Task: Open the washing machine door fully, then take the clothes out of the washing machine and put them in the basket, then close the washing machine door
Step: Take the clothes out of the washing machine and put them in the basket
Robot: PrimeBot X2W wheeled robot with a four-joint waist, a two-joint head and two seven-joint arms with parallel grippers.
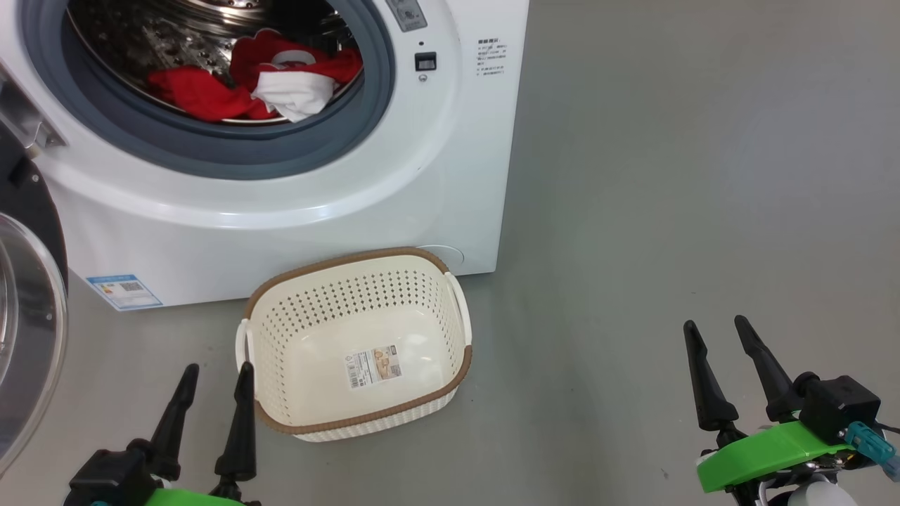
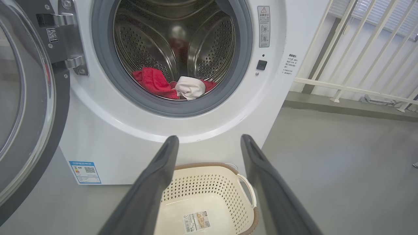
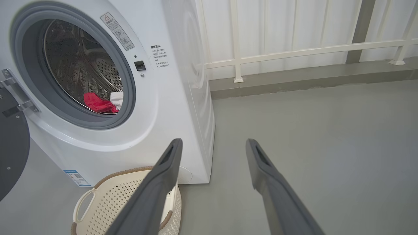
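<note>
The white washing machine (image 1: pixel 295 211) stands with its door (image 1: pixel 28 330) swung open to the left; its glass window shows at the left edge (image 2: pixel 23 98). Red clothes with a white part (image 1: pixel 267 81) lie at the front of the steel drum (image 2: pixel 173 83) (image 3: pixel 101 101). The cream basket (image 1: pixel 358 344) sits on the floor before the machine with nothing in it but its label. My left gripper (image 1: pixel 216 372) hovers open just left of the basket. My right gripper (image 1: pixel 716 329) is open over bare floor, well right of it.
Grey floor (image 1: pixel 668 176) spreads to the right of the machine. A white railing (image 3: pixel 294 52) and a low step run along the wall behind. The open door takes up the space at the left.
</note>
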